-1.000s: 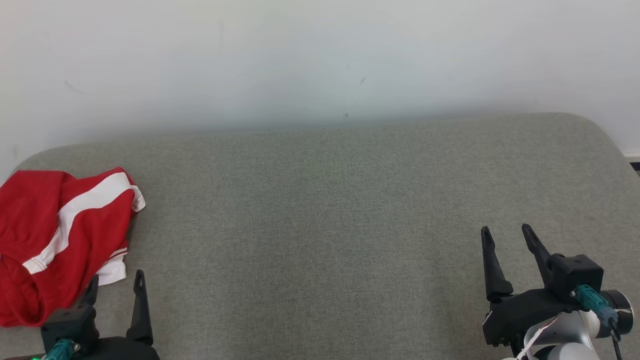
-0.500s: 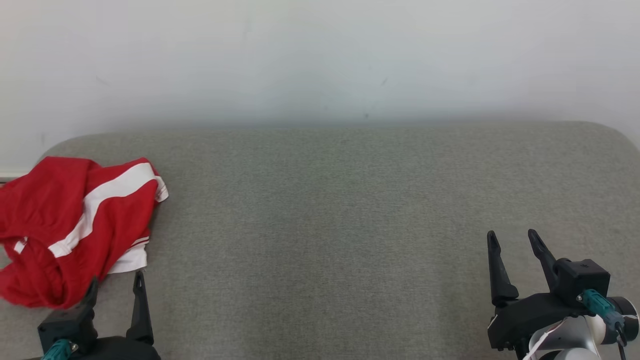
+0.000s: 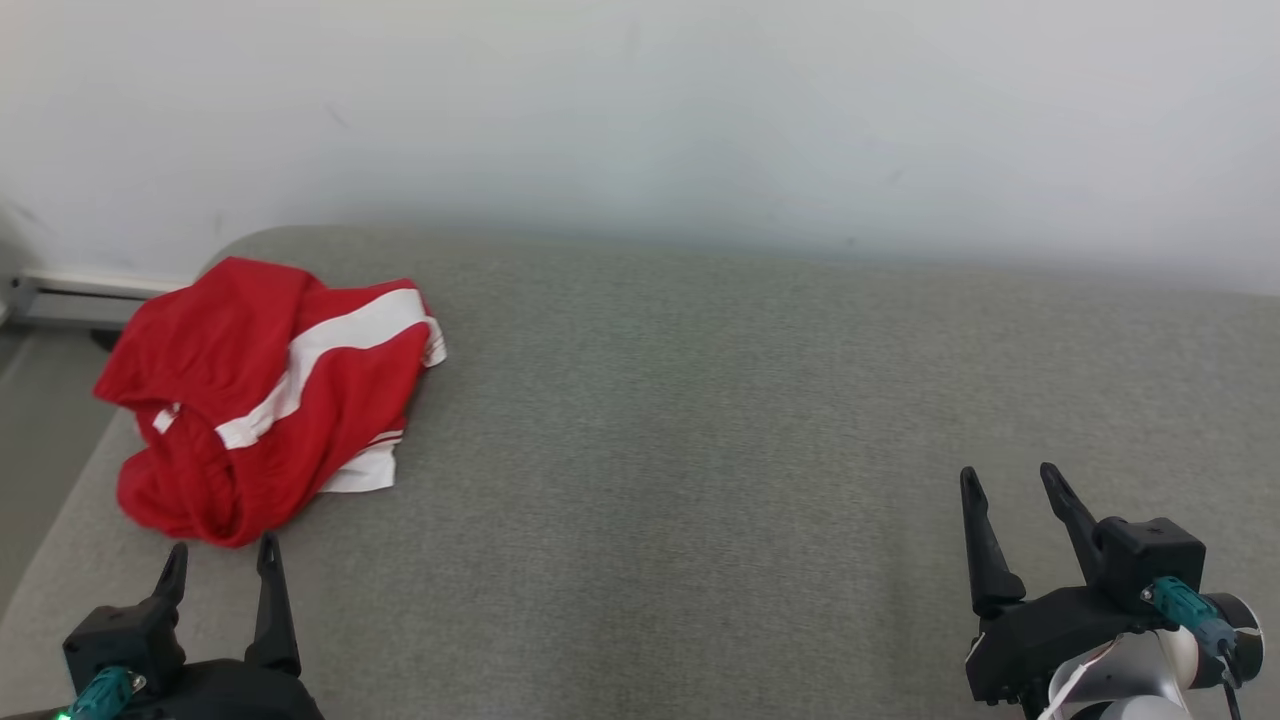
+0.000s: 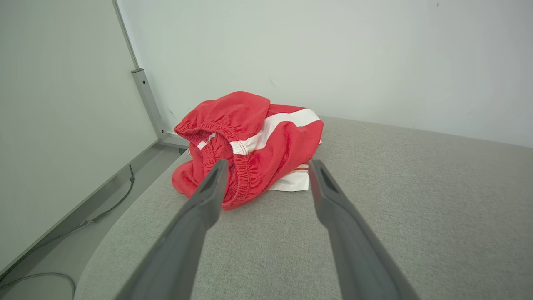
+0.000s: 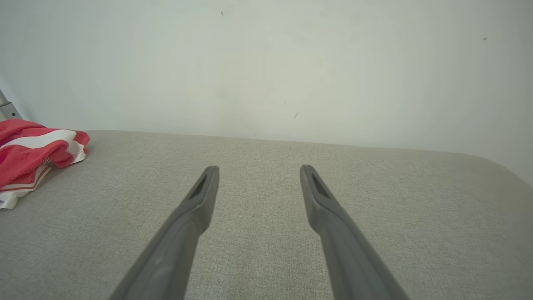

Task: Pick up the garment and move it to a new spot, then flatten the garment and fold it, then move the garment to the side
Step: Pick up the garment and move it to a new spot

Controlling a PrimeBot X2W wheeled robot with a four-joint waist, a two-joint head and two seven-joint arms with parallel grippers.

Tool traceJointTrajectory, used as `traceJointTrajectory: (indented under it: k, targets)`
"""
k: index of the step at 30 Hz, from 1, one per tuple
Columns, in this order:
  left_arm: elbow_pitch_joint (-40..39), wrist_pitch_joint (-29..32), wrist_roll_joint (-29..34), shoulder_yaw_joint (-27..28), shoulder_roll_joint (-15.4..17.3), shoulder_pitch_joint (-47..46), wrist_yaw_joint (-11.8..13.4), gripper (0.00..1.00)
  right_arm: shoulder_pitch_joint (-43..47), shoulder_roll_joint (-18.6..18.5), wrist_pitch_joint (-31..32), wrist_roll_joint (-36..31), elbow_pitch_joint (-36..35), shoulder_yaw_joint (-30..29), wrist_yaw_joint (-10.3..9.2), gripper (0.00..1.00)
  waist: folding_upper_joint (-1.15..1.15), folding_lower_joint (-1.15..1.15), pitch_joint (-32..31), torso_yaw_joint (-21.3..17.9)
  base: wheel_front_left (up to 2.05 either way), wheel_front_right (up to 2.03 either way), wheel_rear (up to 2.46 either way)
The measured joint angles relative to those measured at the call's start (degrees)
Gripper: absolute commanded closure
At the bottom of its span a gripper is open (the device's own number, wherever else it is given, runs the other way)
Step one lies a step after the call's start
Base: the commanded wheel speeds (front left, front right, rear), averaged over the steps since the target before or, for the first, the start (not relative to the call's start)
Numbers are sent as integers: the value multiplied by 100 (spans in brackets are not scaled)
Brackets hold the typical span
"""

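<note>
At the grey cushion's [image 3: 700, 450] near edge, the left gripper [image 3: 223, 542] and right gripper [image 3: 1008, 470] both stand wide open and empty. Just beyond the left gripper's fingertips, crumpled red shorts [image 3: 270, 390] with white stripes lie by the far-left corner.

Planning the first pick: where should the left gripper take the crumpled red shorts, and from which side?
Take the bunched elastic waistband, the ridge of the red shorts nearest the left gripper. Come in from the near side, low along the cushion: the open jaws point at that ridge, which stands proud, while the white hem lies flat and would likely be harder to pinch.
</note>
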Motion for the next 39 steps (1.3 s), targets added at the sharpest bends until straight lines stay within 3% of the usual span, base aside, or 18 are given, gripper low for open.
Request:
traceJointTrajectory:
  k: [19, 29, 39]
  targets:
    - [122, 55, -67, 35, -24, -16, -1, 0, -255, 8, 42, 3, 209, 175, 137, 0, 0, 0, 36, 1165, 0, 0, 0]
    - [110, 55, -68, 31, -37, -6, -1, 0, -309, 34, 19, 5, 342, 258, 172, 0, 0, 0, 36, 1471, 0, 0, 0]
    - [100, 53, -133, 55, -42, 3, -1, 0, -420, 69, 4, 45, 468, 299, 207, 0, 0, 0, 22, 1508, 0, 0, 0]
